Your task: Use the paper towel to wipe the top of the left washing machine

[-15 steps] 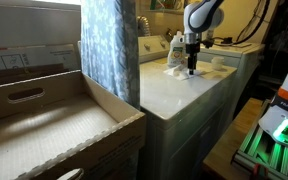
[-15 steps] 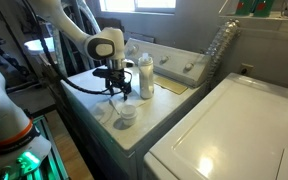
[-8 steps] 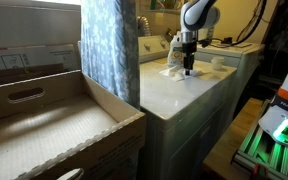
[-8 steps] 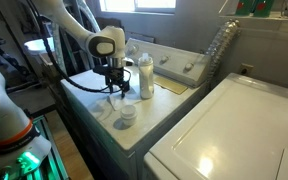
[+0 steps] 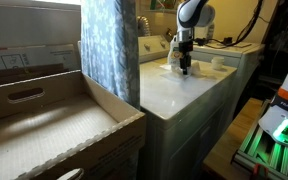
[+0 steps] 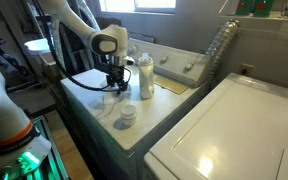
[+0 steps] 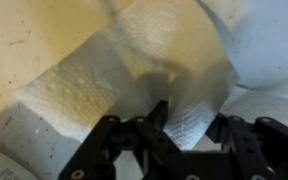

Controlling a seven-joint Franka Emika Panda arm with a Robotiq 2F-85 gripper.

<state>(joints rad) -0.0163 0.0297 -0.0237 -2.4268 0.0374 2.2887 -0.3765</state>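
Observation:
The paper towel (image 7: 134, 70) lies crumpled and white on the flat white top of the left washing machine (image 5: 184, 97) (image 6: 92, 108). My gripper (image 7: 191, 115) points straight down onto it. A raised fold of the towel fills the narrowed gap between the two black fingers, touching both. In both exterior views the gripper (image 5: 182, 70) (image 6: 115, 88) stands low over the towel (image 5: 172, 72) (image 6: 108, 95), at the top's surface.
A white detergent bottle (image 6: 145, 75) stands just behind the gripper, and a small white cup (image 6: 128, 115) sits nearer the front edge. A second white machine (image 6: 234, 130) adjoins. A patterned curtain (image 5: 109, 50) and a large cardboard box (image 5: 44, 130) flank the machine.
The gripper has stayed low over the paper towel and shifted slightly toward the bottle. Its jaws have closed in from wide open to pinch the towel's fold.

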